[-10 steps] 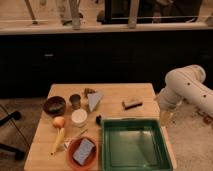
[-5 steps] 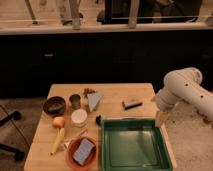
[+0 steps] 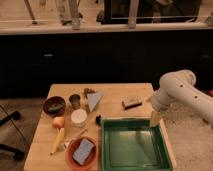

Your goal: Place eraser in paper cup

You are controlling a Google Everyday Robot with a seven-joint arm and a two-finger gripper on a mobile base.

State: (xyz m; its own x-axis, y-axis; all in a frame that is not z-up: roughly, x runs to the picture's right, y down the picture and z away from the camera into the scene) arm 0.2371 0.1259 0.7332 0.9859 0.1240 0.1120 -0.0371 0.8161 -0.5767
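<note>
The eraser [image 3: 131,103] is a small flat tan-topped block lying on the wooden table [image 3: 117,91] right of centre, near the far edge. The paper cup [image 3: 78,118], white and open-topped, stands left of centre, in front of a small dark metal cup [image 3: 75,101]. My gripper [image 3: 155,118] hangs from the white arm [image 3: 180,90] at the table's right side, over the far right corner of the green tray [image 3: 132,146]. It is to the right of and nearer than the eraser, apart from it.
A dark bowl [image 3: 53,105], an orange [image 3: 59,122], a banana [image 3: 57,141], a grey-blue wedge [image 3: 94,99], and a red plate [image 3: 71,156] with a grey-blue pad [image 3: 84,151] fill the table's left half. A chair base [image 3: 10,120] stands on the floor at left.
The arm has moved slightly left and down; the gripper is still near the tray's far right corner.
</note>
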